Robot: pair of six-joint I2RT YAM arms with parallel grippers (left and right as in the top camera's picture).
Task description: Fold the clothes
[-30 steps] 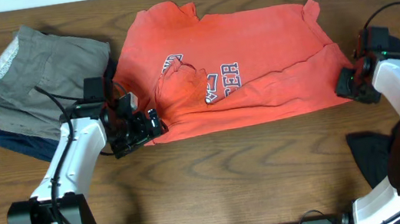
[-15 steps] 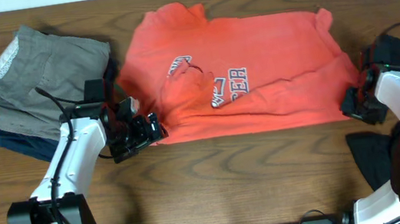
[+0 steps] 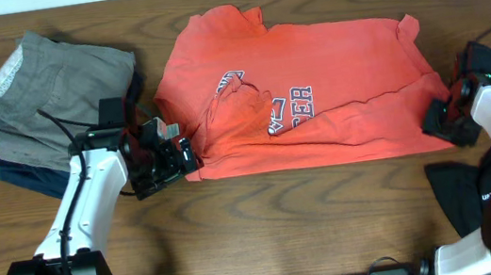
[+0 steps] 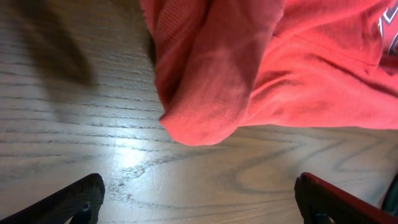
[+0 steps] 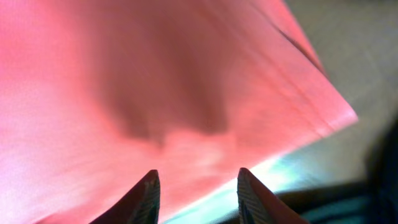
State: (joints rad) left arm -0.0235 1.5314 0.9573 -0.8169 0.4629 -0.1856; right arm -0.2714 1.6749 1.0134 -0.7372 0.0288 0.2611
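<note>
Overhead, shirt lies centre frame, partly folded, rumpled; left gripper gapes empty, right gripper at its right edge, grip unclear.

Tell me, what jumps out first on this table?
A coral-red T-shirt with block lettering sprawls across the middle of the wooden table. The left end effector stands open by its lower left corner, the right end effector at its right edge. A grey folded garment sits far left.
</note>
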